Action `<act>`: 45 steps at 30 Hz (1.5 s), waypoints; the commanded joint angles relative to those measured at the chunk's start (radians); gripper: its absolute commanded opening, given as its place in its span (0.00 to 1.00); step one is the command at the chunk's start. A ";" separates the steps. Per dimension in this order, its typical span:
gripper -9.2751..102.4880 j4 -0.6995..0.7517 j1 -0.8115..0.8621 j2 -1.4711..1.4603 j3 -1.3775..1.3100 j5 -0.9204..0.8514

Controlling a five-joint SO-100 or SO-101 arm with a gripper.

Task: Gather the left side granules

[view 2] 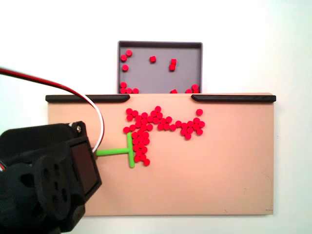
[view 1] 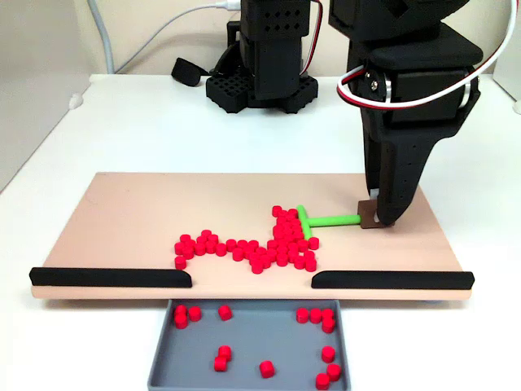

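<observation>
Many red granules (view 1: 273, 244) lie in a loose band across the middle of the tan board (view 1: 130, 220), thickest beside the green T-shaped pusher (view 1: 308, 220). The pusher's crossbar touches the right end of the heap in a fixed view. Its stem runs right to a small brown block (view 1: 367, 217). My gripper (view 1: 378, 217) is shut on that block, pointing straight down. From above, the granules (view 2: 151, 122) spread right of the pusher (view 2: 130, 150), and the black arm (view 2: 48, 180) hides the fingers.
Two black rails (view 1: 110, 278) (view 1: 391, 280) line the board's front edge with a gap between them. Below the gap sits a grey tray (view 1: 252, 342) holding several red granules. The arm's base (view 1: 260, 81) and cables stand behind the board.
</observation>
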 commanded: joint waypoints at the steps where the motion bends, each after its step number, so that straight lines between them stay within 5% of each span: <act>1: 0.08 -0.002 0.015 0.006 -0.032 -0.014; 45: 0.08 -0.002 0.077 0.003 -0.032 -0.083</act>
